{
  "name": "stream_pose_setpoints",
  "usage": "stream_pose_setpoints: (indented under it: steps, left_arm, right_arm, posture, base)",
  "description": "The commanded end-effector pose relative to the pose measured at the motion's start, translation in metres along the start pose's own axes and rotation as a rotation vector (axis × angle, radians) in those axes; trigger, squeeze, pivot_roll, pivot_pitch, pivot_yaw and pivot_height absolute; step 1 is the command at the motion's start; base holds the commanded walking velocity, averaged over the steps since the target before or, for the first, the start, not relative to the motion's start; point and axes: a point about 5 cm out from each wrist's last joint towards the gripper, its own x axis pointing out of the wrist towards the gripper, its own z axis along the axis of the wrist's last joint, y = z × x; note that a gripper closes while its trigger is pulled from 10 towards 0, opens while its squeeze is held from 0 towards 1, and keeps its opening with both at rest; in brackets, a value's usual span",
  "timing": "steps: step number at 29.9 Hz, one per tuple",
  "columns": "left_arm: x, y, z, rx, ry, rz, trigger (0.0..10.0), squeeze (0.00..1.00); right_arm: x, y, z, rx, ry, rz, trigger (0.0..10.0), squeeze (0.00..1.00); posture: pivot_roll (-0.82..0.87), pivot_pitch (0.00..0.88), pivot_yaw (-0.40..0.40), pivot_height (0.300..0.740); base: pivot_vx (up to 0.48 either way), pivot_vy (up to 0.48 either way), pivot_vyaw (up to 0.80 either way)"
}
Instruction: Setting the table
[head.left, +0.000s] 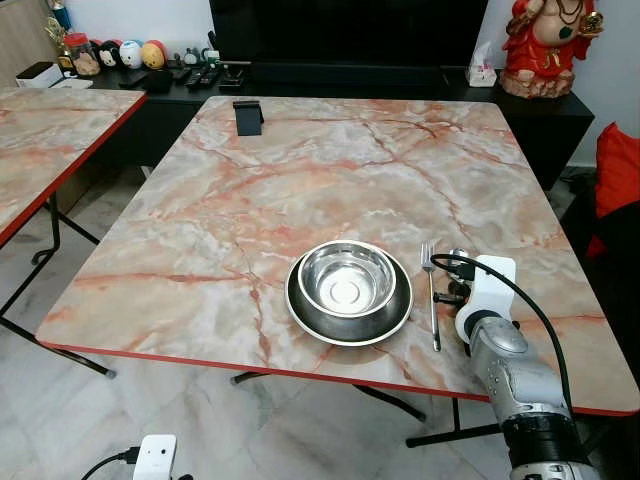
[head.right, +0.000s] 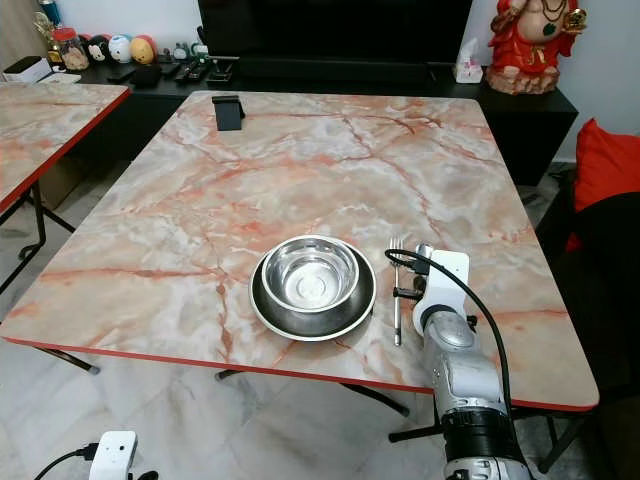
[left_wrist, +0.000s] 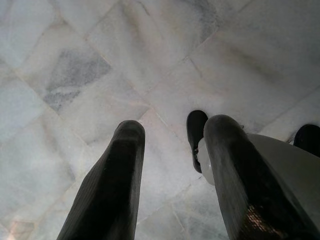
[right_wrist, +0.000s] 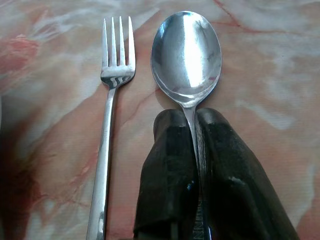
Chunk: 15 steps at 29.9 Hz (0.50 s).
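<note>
Bench (head.left: 300, 190): a marble-patterned top with a red edge is seen; the plate is taken as landmark and is set near the bench's near edge.
Second bench (head.left: 40, 130): the same pattern is shown, well to the left of the plate, across a gap of tiled floor.
Floor (left_wrist: 100, 75): pale marble tiles are seen below the near edge, on the robot's side of the plate.
Cabinet (head.left: 420, 85): a low black unit is placed beyond the far edge, far from the plate; a red figurine (head.left: 545, 45) is stood on its right end.
Right arm (head.left: 515, 385): a silver arm is reached over the near edge, to the right of the plate.
Plate (head.left: 349, 300): a dark round plate with a pale rim is laid flat.
Bowl (head.left: 347, 279): a steel bowl is set upright on the plate.
Left claw (left_wrist: 170, 175): it is hung over the floor, well away from the plate; its two black fingers are held spread apart.
Right claw (right_wrist: 192, 160): it is pressed together on the spoon's handle, to the right of the plate.
Fork (right_wrist: 107, 130): it is laid flat just right of the plate, tines pointed away from the robot.
Spoon (right_wrist: 186, 55): it is placed just right of the fork, parallel to it, on the side away from the plate, bowl facing up; whether it is resting on the bench cannot be told.
Black stand (head.left: 248, 117): a small dark object is stood near the far edge, well beyond the plate.
</note>
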Motion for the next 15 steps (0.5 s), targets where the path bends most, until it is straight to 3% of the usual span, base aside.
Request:
stream_pose_setpoints:
  steps: [1,2,15]
  left_arm:
    - [-0.0005,0.0017,-0.0028,0.000,0.016,0.007,10.0,0.00]
    - [-0.0006,0.0017,-0.0029,0.000,0.016,0.007,10.0,0.00]
    - [-0.0006,0.0016,-0.0031,0.002,0.016,0.006,10.0,0.00]
  right_arm:
    - [0.0015,0.0023,-0.0017,0.006,0.011,0.006,10.0,0.07]
    - [0.0016,0.0024,-0.0018,0.006,0.011,0.008,10.0,0.51]
    - [0.0025,0.0039,-0.0019,0.005,0.011,0.015,10.0,0.48]
  posture:
    - [-0.07,0.000,0.020,0.740]
    - [-0.07,0.000,0.020,0.740]
    - [-0.07,0.000,0.018,0.740]
  base:
    - [0.000,0.000,0.00]
    - [0.000,0.000,0.00]
    - [0.000,0.000,0.00]
